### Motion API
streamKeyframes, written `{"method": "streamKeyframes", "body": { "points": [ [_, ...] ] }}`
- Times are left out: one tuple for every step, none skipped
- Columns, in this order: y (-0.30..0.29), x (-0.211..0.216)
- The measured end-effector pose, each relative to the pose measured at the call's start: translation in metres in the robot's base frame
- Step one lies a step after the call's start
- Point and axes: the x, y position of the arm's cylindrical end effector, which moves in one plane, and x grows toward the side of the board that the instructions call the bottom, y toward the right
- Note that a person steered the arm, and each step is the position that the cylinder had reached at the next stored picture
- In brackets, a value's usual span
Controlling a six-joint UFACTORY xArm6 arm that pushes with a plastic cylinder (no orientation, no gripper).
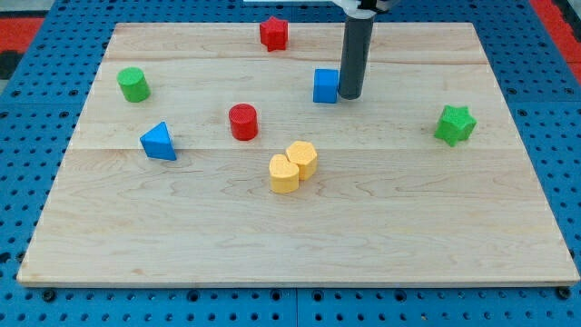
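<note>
While standing on the counter (pixel 109 227), my tip (pixel 350 94) is touching the blue cube (pixel 325 86), which is lying just to the view's left; no pincer is showing.

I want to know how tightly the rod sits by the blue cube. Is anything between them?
Nothing visible. My tip sits right against the blue cube, on its side toward the view's right.

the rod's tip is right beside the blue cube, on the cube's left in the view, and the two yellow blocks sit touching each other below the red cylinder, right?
Not quite: my tip is beside the blue cube, but on the cube's right in the camera view, not its left. The rest holds: the two yellow blocks sit touching each other, below and to the right of the red cylinder.
</note>
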Motion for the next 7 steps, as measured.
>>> {"method": "streamKeyframes", "body": {
  "points": [
    [0.025, 0.0],
    [0.028, 0.0],
    [0.03, 0.0],
    [0.039, 0.006],
    [0.067, 0.03],
    [0.088, 0.063],
    [0.09, 0.095]
  ]
}}
